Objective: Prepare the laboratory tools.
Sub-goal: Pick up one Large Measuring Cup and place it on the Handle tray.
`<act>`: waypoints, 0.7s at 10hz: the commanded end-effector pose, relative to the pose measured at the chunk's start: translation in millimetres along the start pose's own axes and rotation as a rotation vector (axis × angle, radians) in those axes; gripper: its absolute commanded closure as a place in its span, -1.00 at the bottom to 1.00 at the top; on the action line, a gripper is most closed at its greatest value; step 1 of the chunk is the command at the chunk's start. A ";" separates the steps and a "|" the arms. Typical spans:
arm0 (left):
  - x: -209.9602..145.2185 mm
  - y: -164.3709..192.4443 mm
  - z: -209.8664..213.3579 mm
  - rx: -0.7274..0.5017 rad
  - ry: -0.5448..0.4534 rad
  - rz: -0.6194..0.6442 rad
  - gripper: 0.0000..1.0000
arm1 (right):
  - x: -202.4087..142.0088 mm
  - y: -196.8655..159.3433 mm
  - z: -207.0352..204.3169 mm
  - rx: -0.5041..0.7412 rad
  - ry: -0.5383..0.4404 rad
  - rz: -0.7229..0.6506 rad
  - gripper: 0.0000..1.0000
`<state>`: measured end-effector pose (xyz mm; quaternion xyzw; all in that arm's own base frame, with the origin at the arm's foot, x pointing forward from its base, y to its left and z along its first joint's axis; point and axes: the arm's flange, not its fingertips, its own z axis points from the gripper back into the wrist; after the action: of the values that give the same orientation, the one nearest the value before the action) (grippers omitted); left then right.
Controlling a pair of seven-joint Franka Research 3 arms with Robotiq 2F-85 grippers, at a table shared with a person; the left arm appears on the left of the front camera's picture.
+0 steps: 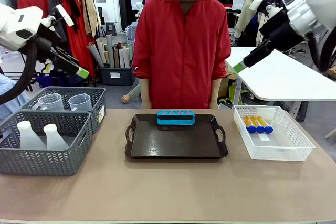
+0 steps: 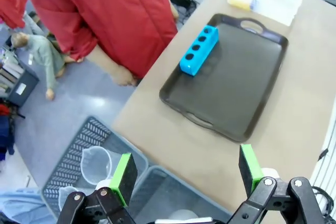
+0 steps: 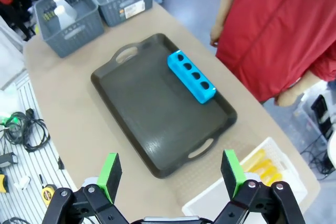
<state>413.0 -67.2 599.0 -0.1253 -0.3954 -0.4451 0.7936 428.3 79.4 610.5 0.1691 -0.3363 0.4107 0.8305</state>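
Rack (image 1: 175,117) on tray (image 1: 173,142) — end effectors (image 2: 186,174) (image 3: 170,171) spread wide, empty.

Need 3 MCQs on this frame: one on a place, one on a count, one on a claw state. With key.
1. Where is the blue rack?
A. on the bare table
B. on the brown tray, at its far edge
C. in a grey basket

2. How many test tubes lie in the white basket?
A. one
B. five
C. three

3. The left claw is:
A. open, holding nothing
B. shut on a flask
C. shut on the rack

Key:
1. B, the rack stands on the tray's far edge.
2. C, three blue caps show side by side.
3. A, its jaws stand wide apart with nothing between them.
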 end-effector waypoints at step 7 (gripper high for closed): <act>23.2 27.0 47.4 -0.051 0.048 -0.056 -1.00 | -3.2 -30.4 52.2 0.062 -0.051 0.020 -1.00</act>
<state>416.9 -41.1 650.0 -0.1356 -0.3714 -0.4679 0.7904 428.6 33.2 640.1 0.1958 -0.3462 0.4118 0.8199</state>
